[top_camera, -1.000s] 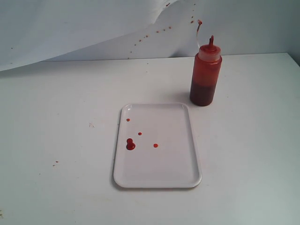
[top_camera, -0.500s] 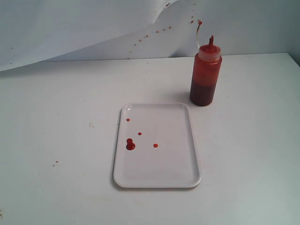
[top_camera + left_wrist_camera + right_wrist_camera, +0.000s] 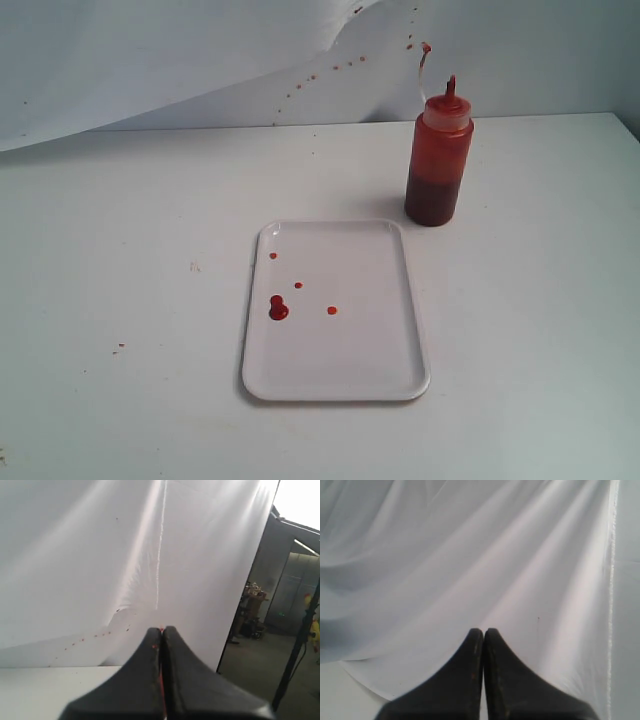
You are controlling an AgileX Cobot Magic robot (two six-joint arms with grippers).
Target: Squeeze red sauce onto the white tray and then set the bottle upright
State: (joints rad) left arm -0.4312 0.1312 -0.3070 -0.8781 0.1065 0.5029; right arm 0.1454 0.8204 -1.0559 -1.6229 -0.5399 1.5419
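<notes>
The bottle [image 3: 438, 160] stands upright on the table just beyond the far right corner of the white tray [image 3: 380, 350], its red nozzle cap pointing up. On the tray lies red sauce [image 3: 278, 310]: one larger blob near its left side and three small drops around it. Neither arm shows in the exterior view. My left gripper [image 3: 162, 629] is shut with nothing between its black fingers and faces the white backdrop. My right gripper [image 3: 483, 630] is likewise shut and empty, pointing at the draped cloth.
A white cloth backdrop [image 3: 200, 60] with small dried reddish specks hangs behind the table [image 3: 120, 250]. A few tiny stains mark the tabletop left of the tray. In the left wrist view a dim room [image 3: 280, 630] opens past the backdrop's edge.
</notes>
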